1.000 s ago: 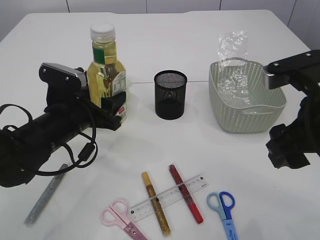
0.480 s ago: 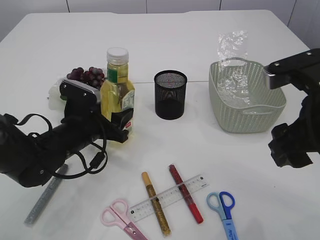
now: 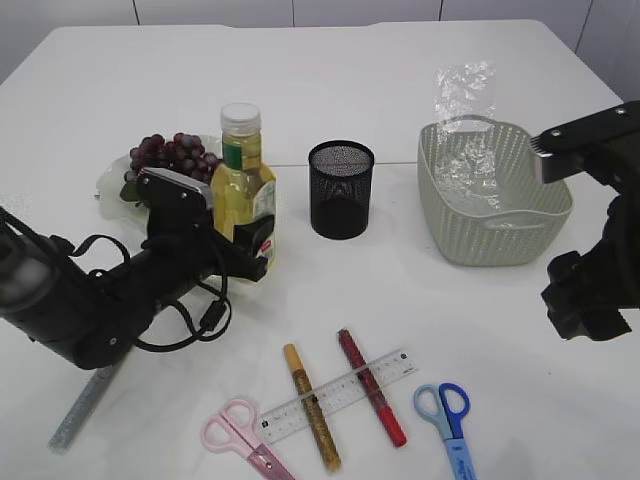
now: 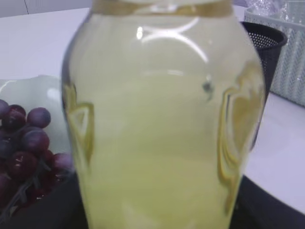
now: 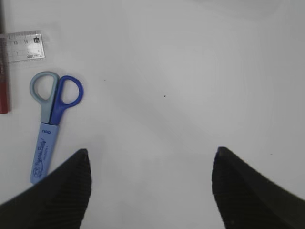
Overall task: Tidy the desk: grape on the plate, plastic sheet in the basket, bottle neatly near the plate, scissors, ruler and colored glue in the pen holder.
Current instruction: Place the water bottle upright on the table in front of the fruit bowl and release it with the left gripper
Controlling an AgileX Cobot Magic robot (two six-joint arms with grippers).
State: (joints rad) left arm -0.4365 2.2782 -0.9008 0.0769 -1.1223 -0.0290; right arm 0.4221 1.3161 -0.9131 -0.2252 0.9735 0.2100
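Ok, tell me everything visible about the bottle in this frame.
The bottle is clear plastic, filled with yellow liquid, with a white cap and a green-and-white label at the neck plus a label patch low on its side. It stands upright on the desk, beside the plate holding the grape and left of the pen holder. The left pincer is clamped around its lower body; whether its base touches the desk is hidden.

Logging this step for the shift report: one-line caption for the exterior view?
Left gripper holds the bottle upright beside the plate of grapes.
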